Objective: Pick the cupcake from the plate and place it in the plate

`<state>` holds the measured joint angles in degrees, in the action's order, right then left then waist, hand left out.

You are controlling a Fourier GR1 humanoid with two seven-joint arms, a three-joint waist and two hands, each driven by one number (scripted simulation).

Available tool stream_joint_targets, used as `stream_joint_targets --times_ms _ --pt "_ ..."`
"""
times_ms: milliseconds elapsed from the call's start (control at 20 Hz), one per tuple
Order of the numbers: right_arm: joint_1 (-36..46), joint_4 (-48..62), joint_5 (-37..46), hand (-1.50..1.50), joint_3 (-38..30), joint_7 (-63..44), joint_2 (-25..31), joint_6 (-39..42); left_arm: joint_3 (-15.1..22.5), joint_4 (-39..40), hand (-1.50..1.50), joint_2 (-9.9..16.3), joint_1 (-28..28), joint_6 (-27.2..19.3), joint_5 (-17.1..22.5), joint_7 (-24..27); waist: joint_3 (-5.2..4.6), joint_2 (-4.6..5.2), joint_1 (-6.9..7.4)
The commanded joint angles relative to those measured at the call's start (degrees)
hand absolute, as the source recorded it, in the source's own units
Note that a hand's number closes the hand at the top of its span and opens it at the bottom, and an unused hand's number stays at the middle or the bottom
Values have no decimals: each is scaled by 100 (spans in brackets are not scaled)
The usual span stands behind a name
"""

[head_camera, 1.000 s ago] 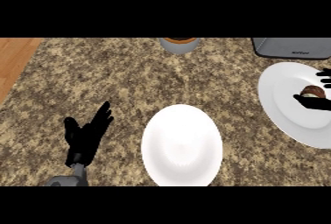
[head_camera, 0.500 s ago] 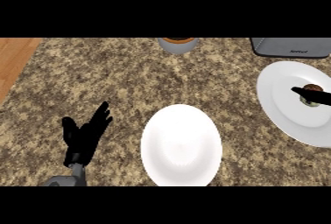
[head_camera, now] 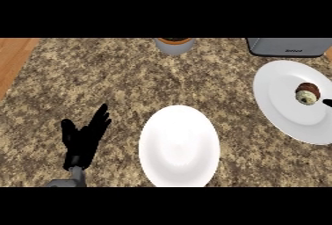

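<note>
Your left hand [head_camera: 83, 138] is resting at the lower left of the head view, its grey forearm coming up from the bottom edge and its black fingers standing straight and slightly spread, thumb set off to the left, holding nothing. It is hovering over the speckled counter [head_camera: 110, 83], well apart from both plates.

Of your right hand [head_camera: 326, 103] you are seeing only a small black tip poking in at the right edge, just beside the cupcake; you cannot tell from this sliver whether its fingers are spread or curled, and it may or may not be touching the cake.

The cupcake [head_camera: 307, 94] is sitting on the right-hand plate [head_camera: 279, 101], toward that plate's right side, showing a dark brown part above and a pale, yellowish part below; it seems to be lying tilted, though the view is too poor to be sure. That plate is running off the right edge of the view.

The centre plate [head_camera: 179, 147] is lying just right of your left hand, white and bare of any load.

At the far edge of the counter a grey pot with a brown rim [head_camera: 174, 45] is standing near the middle, and a grey appliance [head_camera: 285, 46] is sitting at the upper right, just behind the right-hand plate. A strip of wooden floor [head_camera: 14, 57] is showing at the upper left.
</note>
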<state>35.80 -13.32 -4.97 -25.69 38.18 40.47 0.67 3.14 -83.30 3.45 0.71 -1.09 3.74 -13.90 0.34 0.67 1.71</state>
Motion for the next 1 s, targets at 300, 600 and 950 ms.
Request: stream_joint_targets --times_ms 300,600,950 --pt "-1090 163 45 -150 112 882 580 2100 -354 95 0 319 -9 206 176 -61 -21 -33 -114" --pt "-1380 26 309 -150 366 1100 639 1917 -36 134 0 -74 -4 -67 -87 -60 -25 -49 -122" --pt "-2205 -144 305 -150 417 1729 474 1867 -308 -23 0 263 -156 296 152 -126 -29 -63 -157"
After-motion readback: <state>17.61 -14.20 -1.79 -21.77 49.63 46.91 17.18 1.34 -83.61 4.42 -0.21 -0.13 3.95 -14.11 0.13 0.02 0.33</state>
